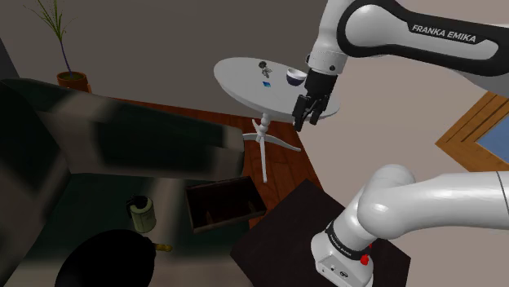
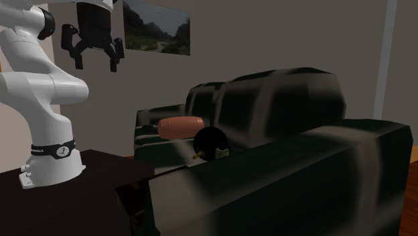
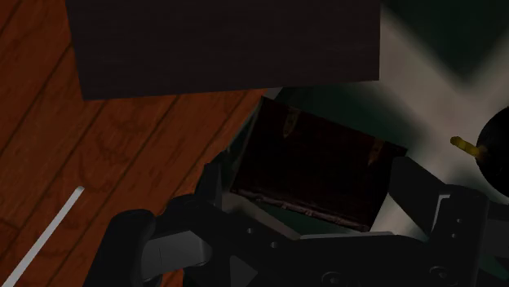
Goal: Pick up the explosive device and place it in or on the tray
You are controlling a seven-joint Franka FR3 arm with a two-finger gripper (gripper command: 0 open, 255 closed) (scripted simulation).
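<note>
The explosive device is a round black bomb (image 1: pixel 110 259) with a short yellow fuse (image 1: pixel 163 246). It lies on the dark green sofa, seen also in the second exterior view (image 2: pixel 210 142) and at the edge of the wrist view (image 3: pixel 496 147). A dark brown open tray (image 1: pixel 222 204) sits on the sofa seat between the bomb and the stand, directly below my hand in the wrist view (image 3: pixel 318 167). My gripper (image 1: pixel 303 119) hangs high in the air, open and holding nothing (image 2: pixel 96 64), its fingers well apart (image 3: pixel 314 196).
An olive can (image 1: pixel 143 214) stands on the seat between bomb and tray. A reddish cylinder (image 2: pixel 182 126) lies behind the bomb. A white round table (image 1: pixel 245 86) with small items stands beyond the gripper. The dark stand top (image 3: pixel 220 45) borders the tray. A potted plant (image 1: pixel 69 77) stands far off.
</note>
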